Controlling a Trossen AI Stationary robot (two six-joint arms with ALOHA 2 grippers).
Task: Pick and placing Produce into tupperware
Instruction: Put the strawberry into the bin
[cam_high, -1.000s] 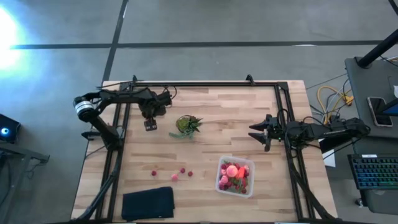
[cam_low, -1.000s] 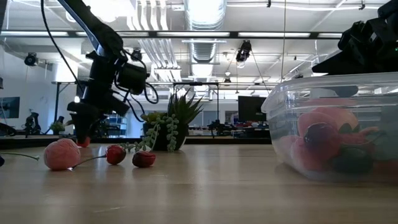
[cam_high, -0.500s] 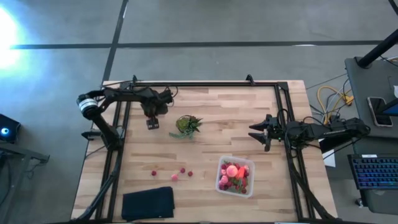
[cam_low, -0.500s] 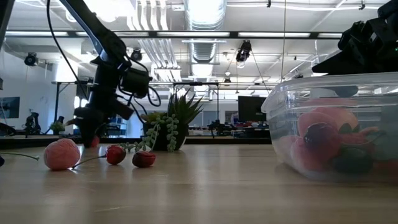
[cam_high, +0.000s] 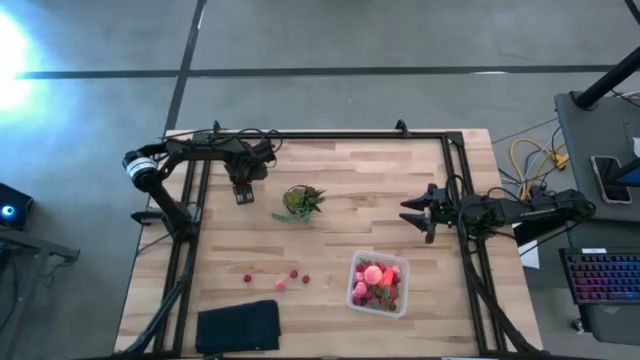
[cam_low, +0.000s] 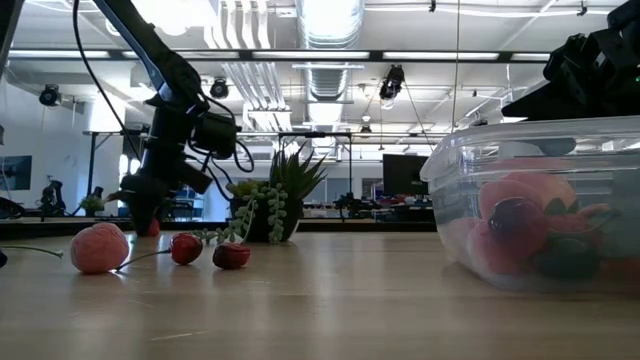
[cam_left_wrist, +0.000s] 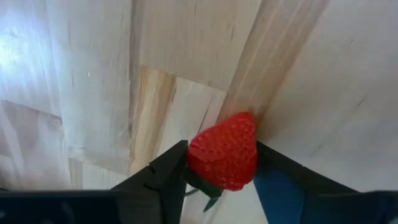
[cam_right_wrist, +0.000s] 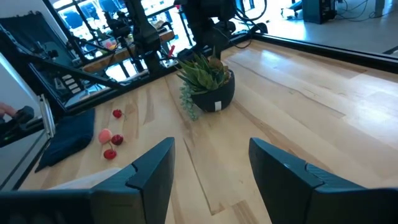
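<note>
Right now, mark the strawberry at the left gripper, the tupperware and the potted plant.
strawberry (cam_left_wrist: 225, 151), left wrist view, middle of its red body.
tupperware (cam_high: 357, 296), high view, its left rim.
potted plant (cam_high: 300, 201), high view, centre of the leaves.

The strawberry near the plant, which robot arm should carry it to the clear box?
Left. The left gripper already has the strawberry between its fingers, while the right gripper waits open and empty near the tupperware.

No readable text, labels, brand marks or numbers in any view. The screens in the room behind the worktop (cam_low: 320, 300) and the keyboard (cam_high: 605, 275) beside it show nothing legible.
</note>
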